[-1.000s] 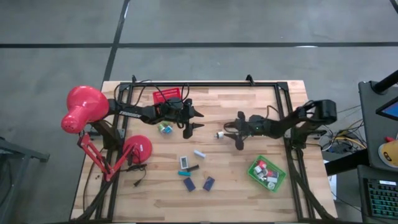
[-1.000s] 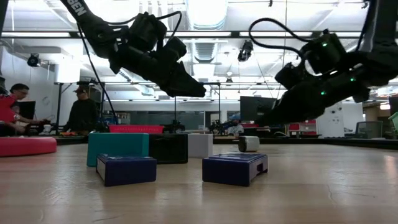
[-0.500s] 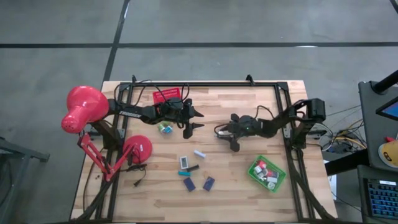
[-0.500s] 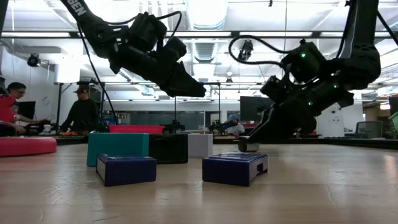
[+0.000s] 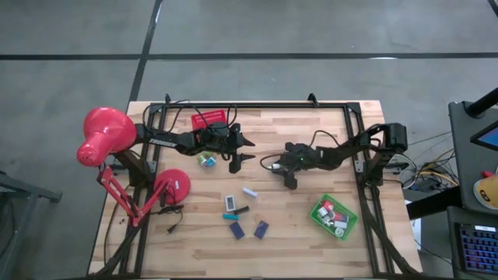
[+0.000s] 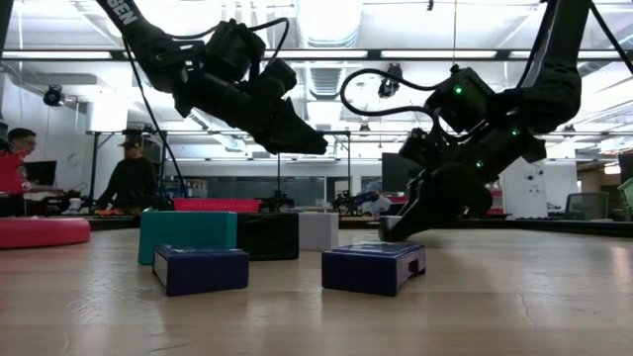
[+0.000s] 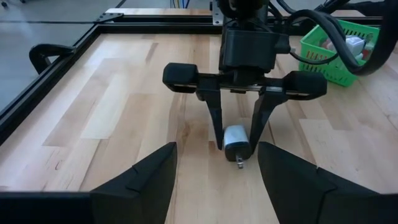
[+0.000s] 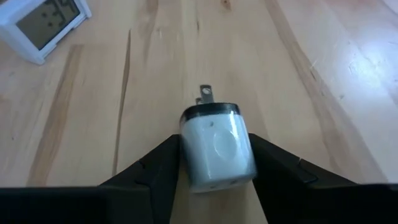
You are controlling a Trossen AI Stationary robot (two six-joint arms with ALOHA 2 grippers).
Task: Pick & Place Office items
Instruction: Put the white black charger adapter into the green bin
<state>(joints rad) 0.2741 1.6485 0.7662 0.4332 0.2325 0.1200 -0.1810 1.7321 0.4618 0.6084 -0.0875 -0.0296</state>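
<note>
A small white plug adapter lies on its side on the wooden table, its metal prongs pointing away from my right arm. My right gripper is down at the table and shut on it; the left wrist view shows the adapter between the dark fingers. In the low view the gripper hides the adapter. My left gripper hangs open above the table, left of the adapter, holding nothing. More office items lie nearer: a white block, a small white display unit, two navy blocks. My right gripper pinches the white adapter's body by its two opposite side faces between its fingers. The fingers come slanting down from the table's right side and lie along the body. The adapter rests on the table, prongs toward the left arm.
A green tray with several small pieces stands at the near right. A red tray sits at the far left. The red desk lamp and its base fill the left edge. A small teal-and-white piece lies by my left gripper.
My right gripper has gone toward the table's left edge and down, tipping its fingers lower, until they stand on either side of the white adapter and take hold of it. The adapter has stayed on the table.
</note>
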